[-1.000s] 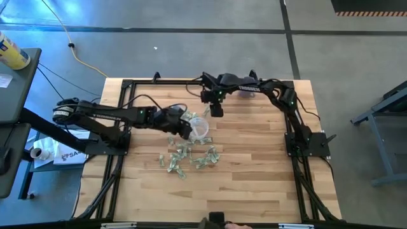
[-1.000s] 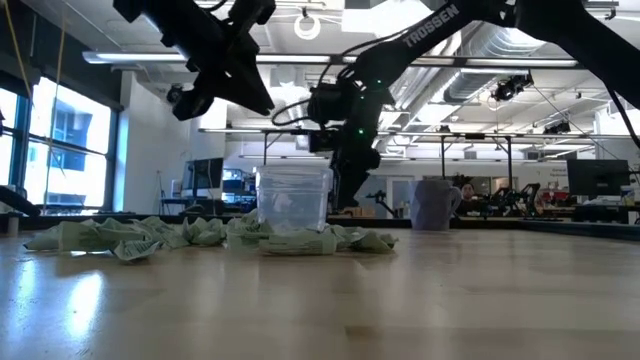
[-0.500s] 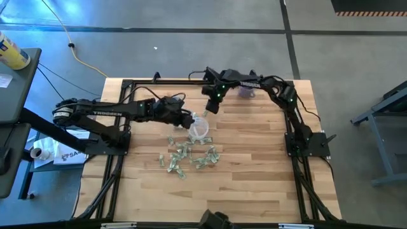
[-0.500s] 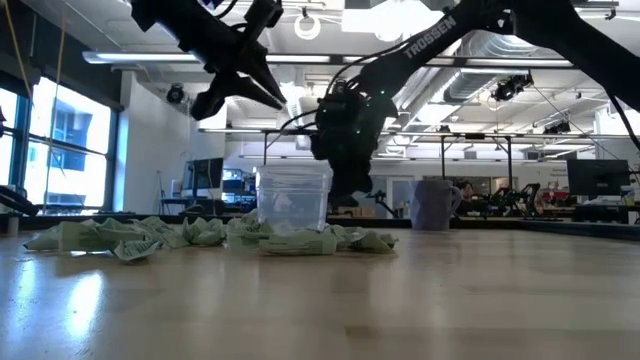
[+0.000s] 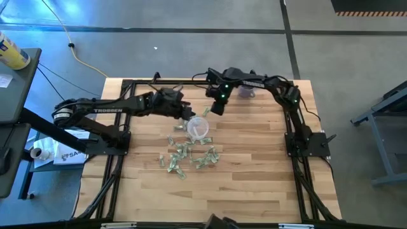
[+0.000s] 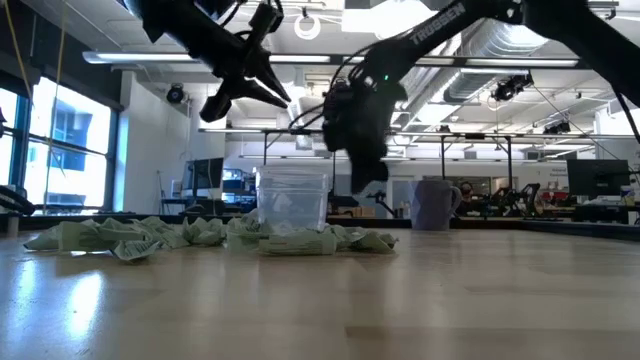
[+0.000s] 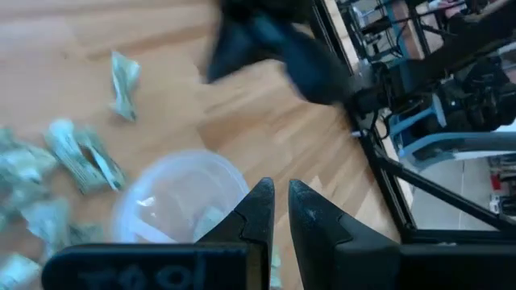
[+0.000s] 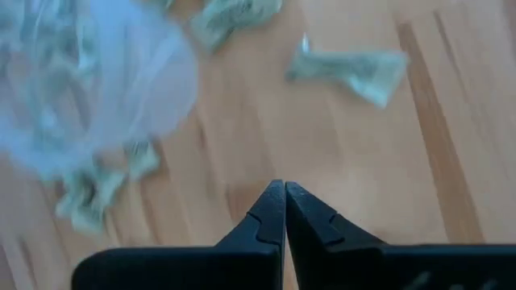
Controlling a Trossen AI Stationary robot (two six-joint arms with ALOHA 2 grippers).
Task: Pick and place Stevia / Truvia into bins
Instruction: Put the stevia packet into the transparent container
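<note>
Jaws of the right gripper (image 8: 285, 187) are pressed shut on nothing, at one o'clock from the clear cup (image 5: 199, 128); left gripper (image 7: 280, 190) jaws stand narrow above the rim. Packets (image 5: 191, 156) lie scattered at six o'clock on the tabletop (image 5: 254, 165).

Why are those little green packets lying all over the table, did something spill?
Nothing looks spilled. The sweetener packets lie crumpled in a loose heap on the wooden table beside the upright clear cup, which already holds a few. Both grippers are raised above the table near the cup, and neither holds a packet.
</note>
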